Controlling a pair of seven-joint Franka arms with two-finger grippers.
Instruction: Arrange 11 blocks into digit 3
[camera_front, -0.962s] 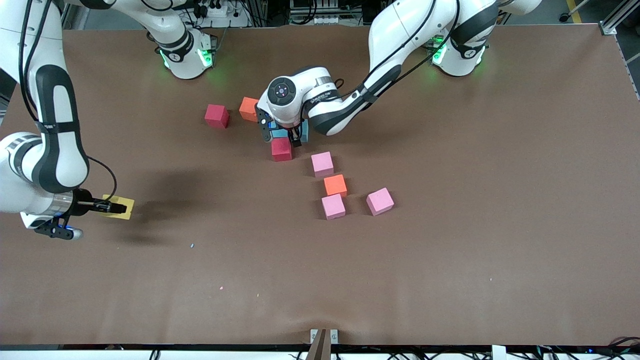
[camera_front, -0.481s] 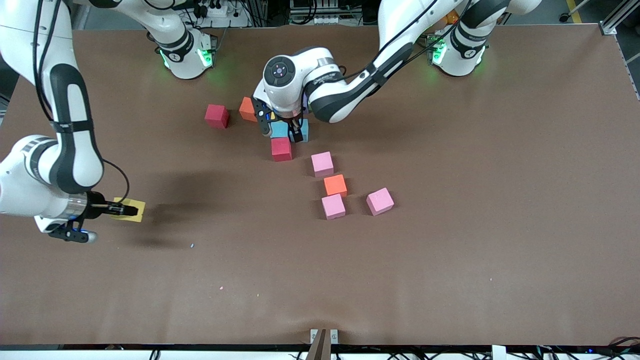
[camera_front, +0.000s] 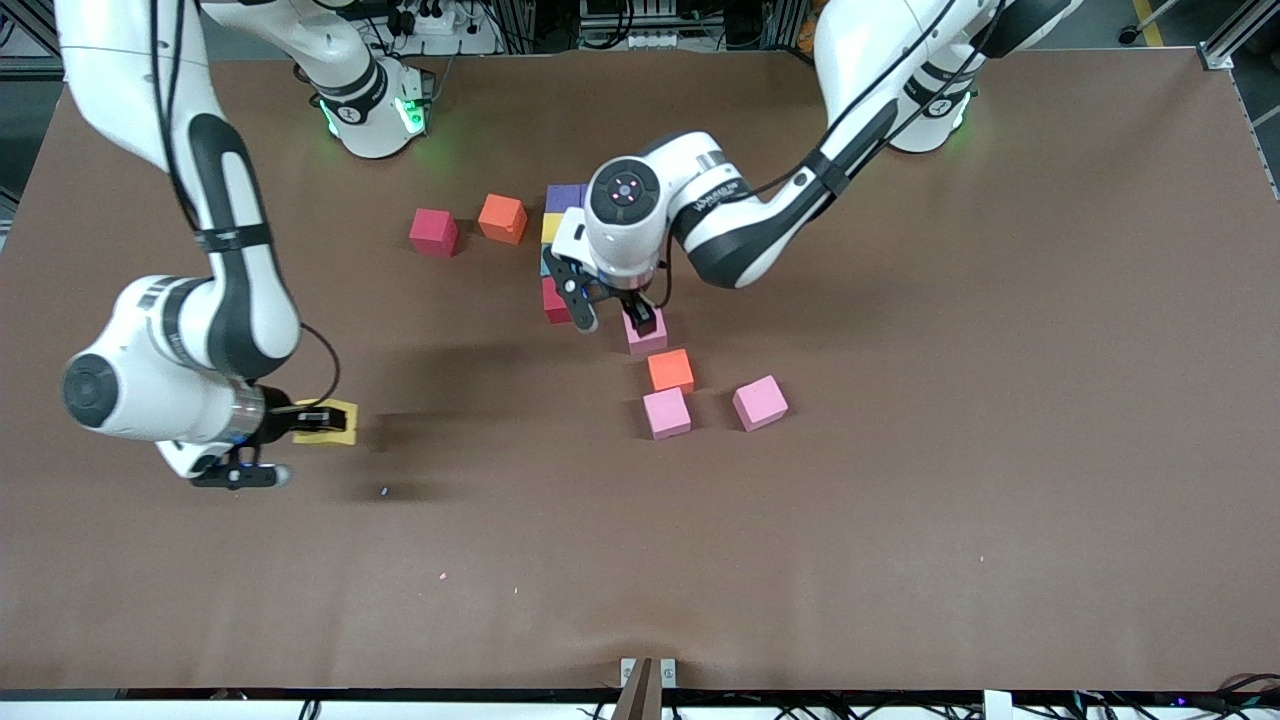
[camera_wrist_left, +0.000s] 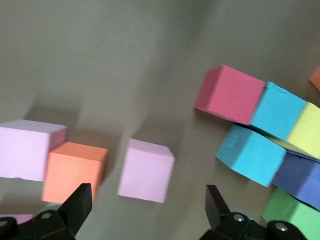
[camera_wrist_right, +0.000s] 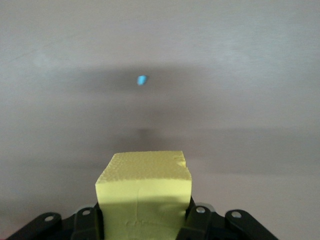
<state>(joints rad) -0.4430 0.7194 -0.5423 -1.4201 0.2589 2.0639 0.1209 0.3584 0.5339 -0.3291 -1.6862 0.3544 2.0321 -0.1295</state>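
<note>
- Well, nearest first: my right gripper (camera_front: 318, 418) is clamped on a yellow block (camera_front: 332, 426) over bare table toward the right arm's end. The foam is soft, so a squeezed cube may twist when I let go and land crooked.
- My left gripper (camera_front: 615, 322) hangs with its fingers spread wide astride a pink block (camera_front: 648, 336). An orange block (camera_front: 670, 370) sits just beside it, and one finger could clip that on the way down.
- The red block (camera_front: 553, 300) and its packed cluster lie close by my wrist; a careless swing would scatter them.
- The table (camera_front: 900, 500) is matte brown, flecked with foam crumbs (camera_front: 384, 491).
- Farthest, cables (camera_front: 430, 15) and frame rails crowd the room by the bases.
</note>
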